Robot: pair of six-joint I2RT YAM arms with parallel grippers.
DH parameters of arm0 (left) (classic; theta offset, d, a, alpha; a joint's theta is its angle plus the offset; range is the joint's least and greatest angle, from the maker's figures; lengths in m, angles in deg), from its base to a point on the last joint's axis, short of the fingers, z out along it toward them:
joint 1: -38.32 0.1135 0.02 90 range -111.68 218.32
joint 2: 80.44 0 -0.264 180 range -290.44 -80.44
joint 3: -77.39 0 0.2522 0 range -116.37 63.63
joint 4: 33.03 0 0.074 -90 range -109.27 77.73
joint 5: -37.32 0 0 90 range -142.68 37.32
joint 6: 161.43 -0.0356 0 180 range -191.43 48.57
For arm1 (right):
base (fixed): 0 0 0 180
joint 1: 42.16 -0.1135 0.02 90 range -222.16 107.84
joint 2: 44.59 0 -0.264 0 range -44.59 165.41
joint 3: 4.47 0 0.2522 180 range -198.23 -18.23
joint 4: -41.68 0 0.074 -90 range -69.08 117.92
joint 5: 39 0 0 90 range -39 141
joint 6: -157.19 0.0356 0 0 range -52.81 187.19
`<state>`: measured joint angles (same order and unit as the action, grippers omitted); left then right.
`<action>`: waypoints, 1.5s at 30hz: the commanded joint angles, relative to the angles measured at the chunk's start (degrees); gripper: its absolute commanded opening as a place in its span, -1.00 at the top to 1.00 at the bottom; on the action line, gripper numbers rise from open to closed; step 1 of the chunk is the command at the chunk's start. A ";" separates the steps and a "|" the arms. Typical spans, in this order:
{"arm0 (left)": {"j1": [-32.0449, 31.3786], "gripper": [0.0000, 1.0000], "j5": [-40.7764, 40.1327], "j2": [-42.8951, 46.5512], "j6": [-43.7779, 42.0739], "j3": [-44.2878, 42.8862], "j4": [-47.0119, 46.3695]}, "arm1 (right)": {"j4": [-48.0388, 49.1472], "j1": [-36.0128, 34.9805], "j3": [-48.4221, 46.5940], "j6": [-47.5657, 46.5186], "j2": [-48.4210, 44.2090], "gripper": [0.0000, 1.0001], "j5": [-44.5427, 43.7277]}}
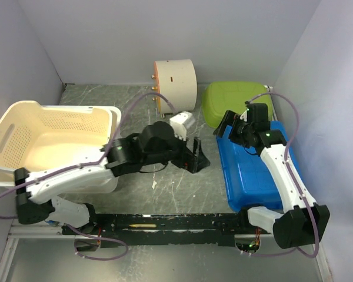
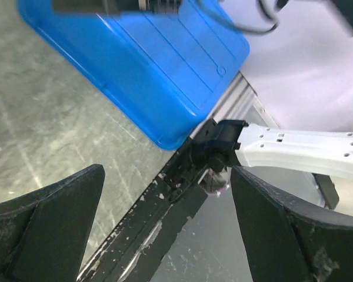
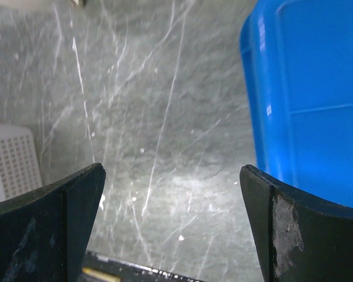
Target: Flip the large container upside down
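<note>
Far left, cream basket (image 1: 23,126) sits on the desk (image 1: 165,191), L arm reaching past its front wall. Mid-desk, L gripper (image 1: 197,155) hangs high, fingers spread wide, empty, facing the blue container (image 1: 250,176). Back centre, cream drum (image 1: 175,82) lies on its side, green plastic piece (image 1: 235,100) just right of it. R gripper (image 1: 230,128) is wide apart too, empty, over the container's far-left corner. Container's at the right, flat on the desk, ribbed bottom up.
</note>
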<state>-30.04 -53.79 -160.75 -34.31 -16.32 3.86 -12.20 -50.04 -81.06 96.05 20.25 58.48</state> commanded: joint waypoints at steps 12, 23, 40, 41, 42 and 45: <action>0.56 -0.99 -34.81 8.06 -0.19 -13.55 27.20 | -0.62 -6.27 7.11 1.70 9.50 -1.00 -15.78; 12.73 -0.99 -41.60 8.60 4.19 -21.30 47.47 | -0.34 -6.22 3.75 2.34 11.11 -1.00 -18.19; 19.61 -0.89 -50.53 6.51 9.04 -15.86 53.20 | 6.86 -6.21 1.52 0.72 11.50 -1.00 -5.40; 21.77 -0.87 -49.70 6.74 6.57 -14.80 50.17 | 7.13 -6.21 1.70 0.86 11.53 -1.00 -5.04; 24.74 -0.86 -46.28 7.08 3.09 -13.62 46.27 | 7.45 -6.23 1.93 1.01 11.47 -1.00 -4.70; 32.45 -0.83 -34.90 7.87 -4.31 -10.28 37.25 | 7.60 -6.32 2.09 1.13 11.46 -1.00 -4.36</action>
<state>-4.78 -97.70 -153.80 -29.06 -29.74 52.82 -6.03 -56.31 -78.35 97.12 31.40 52.91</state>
